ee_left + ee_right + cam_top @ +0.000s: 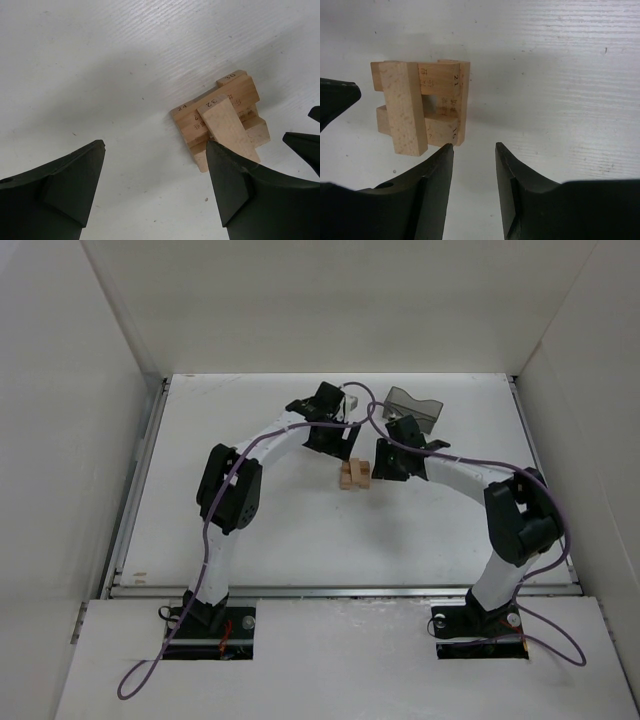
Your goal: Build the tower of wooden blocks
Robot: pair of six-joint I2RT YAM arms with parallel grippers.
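The tower (354,475) stands a few crosswise layers high mid-way across the table (250,540) between 2 empty grippers, left gripper (155,150) jaws wide apart, right gripper (474,146) jaws narrowly apart; further stacking likely remains.

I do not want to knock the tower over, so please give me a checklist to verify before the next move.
1. Left gripper open and empty: ok.
2. Right gripper empty: ok, jaws only narrowly apart.
3. Tower upright, layers crosswise: ok.
4. Top layer complete: not ok, only one block lies there.
5. Left gripper clear of that block: cannot tell, one finger overlaps it in the wrist view.
6. Spare blocks in the bin: cannot tell.
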